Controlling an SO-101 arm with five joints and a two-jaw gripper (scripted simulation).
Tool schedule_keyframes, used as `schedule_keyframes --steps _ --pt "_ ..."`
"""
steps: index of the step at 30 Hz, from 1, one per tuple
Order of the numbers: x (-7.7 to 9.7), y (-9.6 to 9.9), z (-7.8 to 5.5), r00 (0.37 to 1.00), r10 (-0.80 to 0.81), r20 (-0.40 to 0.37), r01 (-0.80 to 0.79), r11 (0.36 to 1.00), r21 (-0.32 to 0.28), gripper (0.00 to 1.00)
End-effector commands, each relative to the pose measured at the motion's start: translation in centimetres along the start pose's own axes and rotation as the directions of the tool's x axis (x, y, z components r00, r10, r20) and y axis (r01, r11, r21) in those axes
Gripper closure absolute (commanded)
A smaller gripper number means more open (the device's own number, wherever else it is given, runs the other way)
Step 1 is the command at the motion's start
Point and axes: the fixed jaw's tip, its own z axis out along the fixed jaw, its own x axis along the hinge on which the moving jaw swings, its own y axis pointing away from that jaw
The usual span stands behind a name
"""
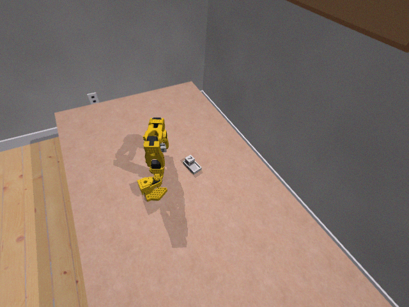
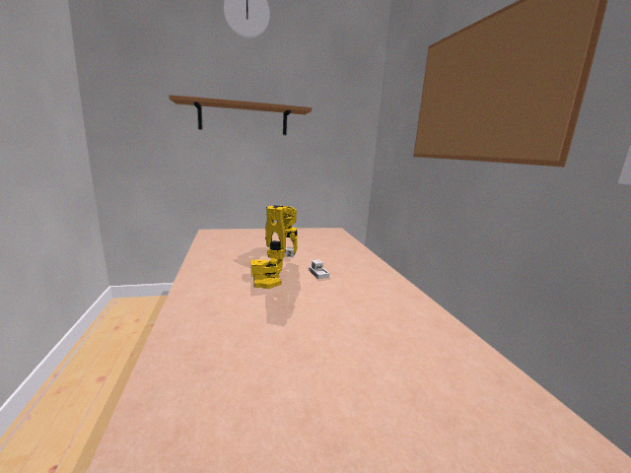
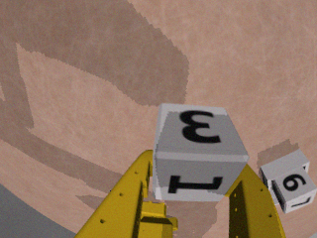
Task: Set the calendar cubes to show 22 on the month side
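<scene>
Above the table (image 1: 231, 214) (image 2: 315, 367) (image 3: 248, 59), the yellow tool (image 1: 163, 145) (image 2: 292, 249) (image 3: 190, 198) grips a white numbered cube (image 1: 162, 148) (image 2: 289, 252) (image 3: 200, 149); nearby, a second cube (image 1: 189, 160) (image 2: 316, 264) (image 3: 292, 184) sits at one end of the small light tray (image 1: 197, 171) (image 2: 321, 276), the other end bare.

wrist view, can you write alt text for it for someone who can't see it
A yellow claw grips a white cube showing a black 3 and 1, above a pinkish-tan table. At right, another white cube, marked with a 6- or 9-like digit, sits in a small tray.
</scene>
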Motion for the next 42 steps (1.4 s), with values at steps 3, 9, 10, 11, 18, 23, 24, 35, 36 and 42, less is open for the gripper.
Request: schedule_keyframes --steps 3,9,10,11,18,23,24,35,36,42 --pt "-0.3 0.1 -0.2 1.000 0.004 0.023 -0.004 1.000 0.000 1.00" --pt "-0.3 0.1 0.2 1.000 0.004 0.023 -0.004 1.000 0.000 1.00" --pt "-0.3 0.1 0.3 1.000 0.004 0.023 -0.004 1.000 0.000 1.00" --pt "-0.3 0.1 0.3 1.000 0.004 0.023 -0.004 1.000 0.000 1.00" --pt "-0.3 0.1 0.4 1.000 0.004 0.023 -0.004 1.000 0.000 1.00" --pt "-0.3 0.1 0.6 1.000 0.004 0.023 -0.004 1.000 0.000 1.00" --pt "-0.3 0.1 0.7 1.000 0.004 0.023 -0.004 1.000 0.000 1.00" --pt "-0.3 0.1 1.0 1.000 0.004 0.023 -0.004 1.000 0.000 1.00" --pt "-0.3 0.1 1.0 1.000 0.004 0.023 -0.004 1.000 0.000 1.00" --pt "-0.3 0.1 1.4 1.000 0.004 0.023 -0.004 1.000 0.000 1.00"
